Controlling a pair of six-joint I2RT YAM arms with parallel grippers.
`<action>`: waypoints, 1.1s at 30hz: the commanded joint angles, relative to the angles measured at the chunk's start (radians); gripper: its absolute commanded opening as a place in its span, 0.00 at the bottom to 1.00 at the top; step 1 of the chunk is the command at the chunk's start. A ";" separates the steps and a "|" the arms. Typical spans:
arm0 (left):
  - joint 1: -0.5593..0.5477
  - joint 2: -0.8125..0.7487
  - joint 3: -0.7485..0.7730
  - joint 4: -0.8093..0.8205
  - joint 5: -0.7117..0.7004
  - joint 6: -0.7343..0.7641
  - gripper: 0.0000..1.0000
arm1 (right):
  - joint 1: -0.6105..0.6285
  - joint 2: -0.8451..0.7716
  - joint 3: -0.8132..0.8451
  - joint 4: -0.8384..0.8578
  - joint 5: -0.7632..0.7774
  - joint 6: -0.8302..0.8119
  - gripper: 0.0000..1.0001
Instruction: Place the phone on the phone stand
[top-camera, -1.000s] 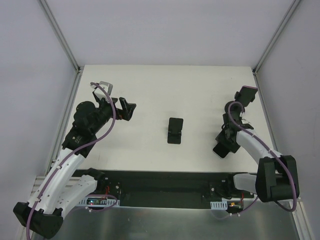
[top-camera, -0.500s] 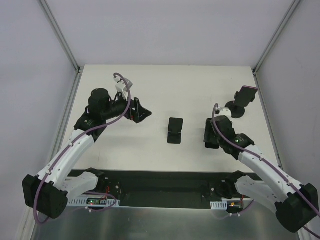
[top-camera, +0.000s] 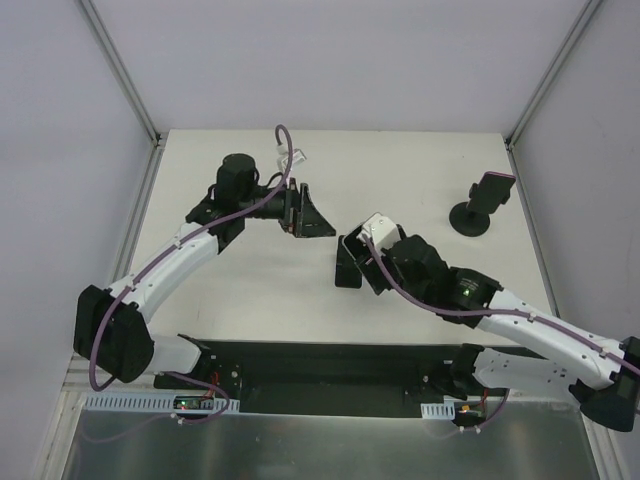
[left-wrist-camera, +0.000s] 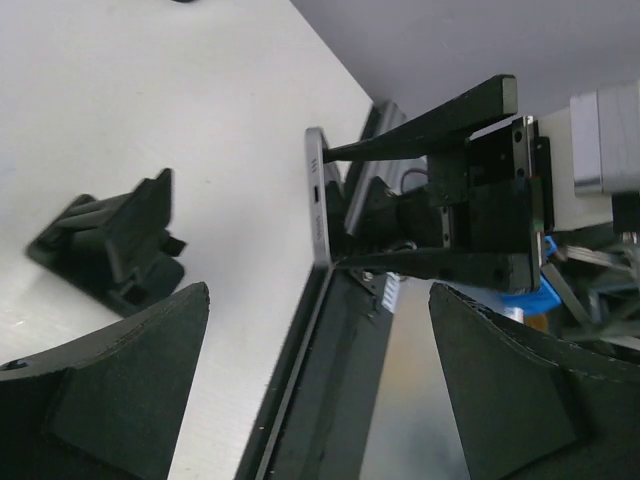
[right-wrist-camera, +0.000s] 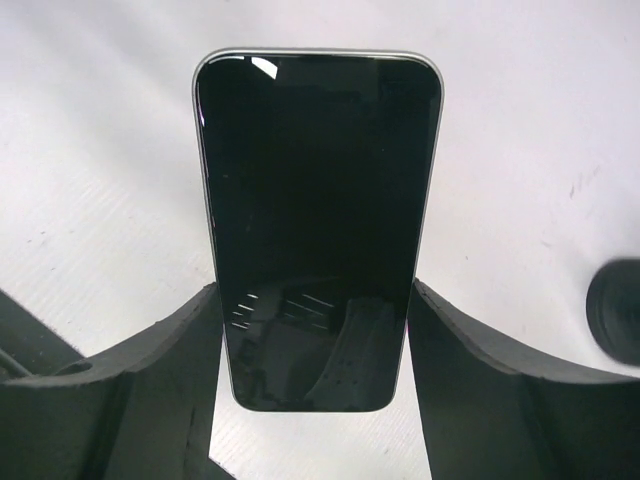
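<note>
The phone (right-wrist-camera: 315, 220) is a black slab with a silver rim, held by its long sides between my right gripper's (right-wrist-camera: 315, 290) fingers, screen towards the wrist camera. In the left wrist view the phone (left-wrist-camera: 318, 200) shows edge-on and upright above the table, held apart from the small black phone stand (left-wrist-camera: 110, 250). In the top view my right gripper (top-camera: 358, 255) is over the stand (top-camera: 347, 278) at the table's middle, and the phone merges with the black shapes there. My left gripper (top-camera: 312, 215) is open and empty, just behind and left of the stand, jaws wide (left-wrist-camera: 318, 295).
A second black holder on a round base (top-camera: 480, 205) stands at the back right. The black rail (top-camera: 320, 365) runs along the table's near edge. Grey walls and metal posts close in the table's sides and back.
Both arms have swung in towards the middle. My right gripper carried the phone from the right side leftwards to the stand. My left gripper moved right from the left side.
</note>
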 joint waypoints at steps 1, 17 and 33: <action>-0.053 0.055 0.062 0.046 0.151 -0.076 0.90 | 0.073 0.035 0.104 0.047 -0.023 -0.114 0.00; -0.103 0.110 0.003 0.049 0.376 0.025 0.29 | 0.219 0.181 0.176 0.090 0.139 -0.205 0.00; -0.100 -0.235 -0.115 0.008 -0.161 0.298 0.00 | 0.220 0.227 0.191 -0.066 0.290 0.114 0.97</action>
